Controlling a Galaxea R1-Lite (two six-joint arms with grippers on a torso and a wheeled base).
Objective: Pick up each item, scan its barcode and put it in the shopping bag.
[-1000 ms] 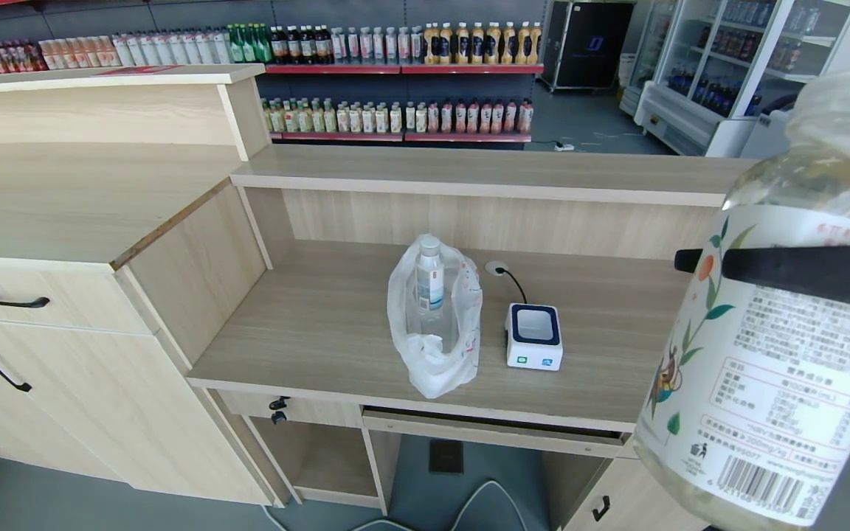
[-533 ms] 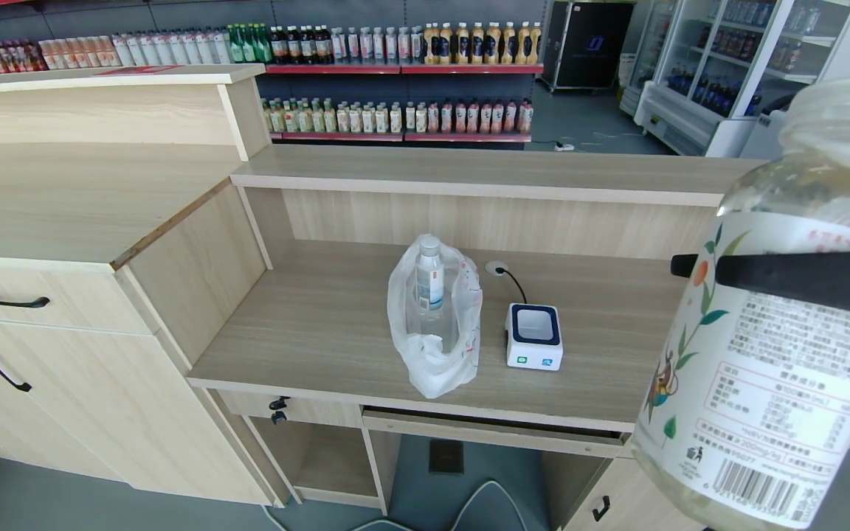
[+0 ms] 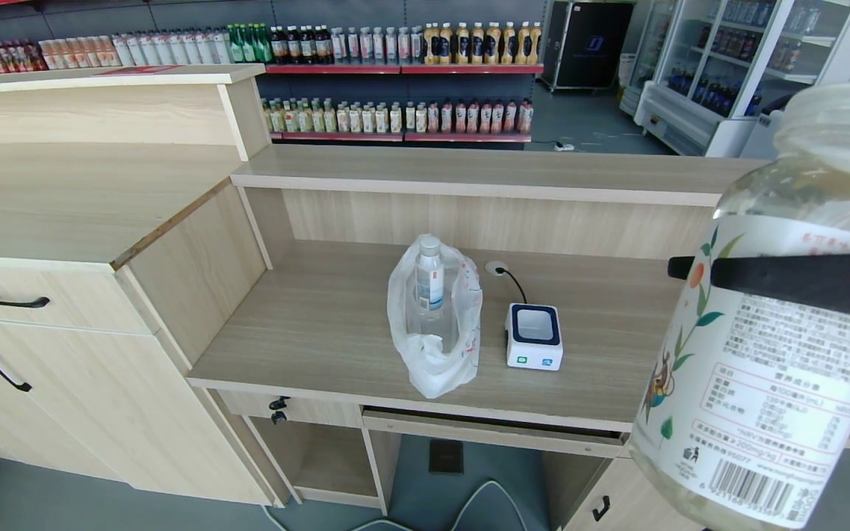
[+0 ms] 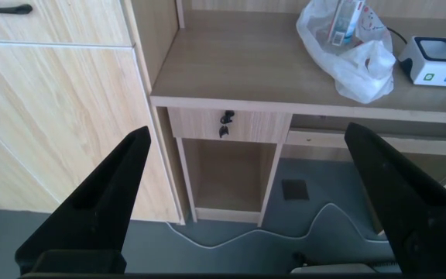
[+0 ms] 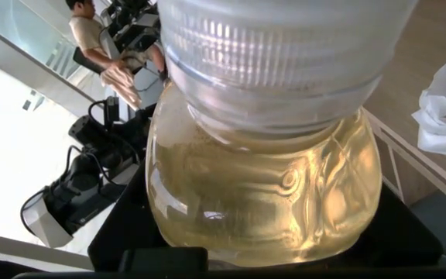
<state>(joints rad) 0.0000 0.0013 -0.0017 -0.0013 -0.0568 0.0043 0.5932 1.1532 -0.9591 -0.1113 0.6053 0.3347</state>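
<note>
A large clear bottle [image 3: 772, 369] of pale yellow drink with a white label hangs close to the head camera at the right, above the desk's right end. My right gripper [image 3: 786, 291] is shut on it; one black finger [image 3: 801, 284] crosses the label. The right wrist view looks down the bottle [image 5: 265, 178] from its ribbed cap. The white shopping bag [image 3: 436, 346] stands mid-desk with a water bottle [image 3: 429, 284] upright inside. A white scanner [image 3: 534, 335] sits just right of the bag. My left gripper [image 4: 254, 194] is held open and high, in front of the desk.
The wooden desk [image 3: 322, 332] has a raised back shelf [image 3: 484, 177] and a taller counter with drawers [image 3: 41, 295] on the left. A black cable [image 3: 513, 284] runs from the scanner to a hole in the desk. Drink shelves and fridges stand far behind.
The held bottle has sunk slightly and drifted a little left in the head view. The bag, scanner and camera have stayed put.
</note>
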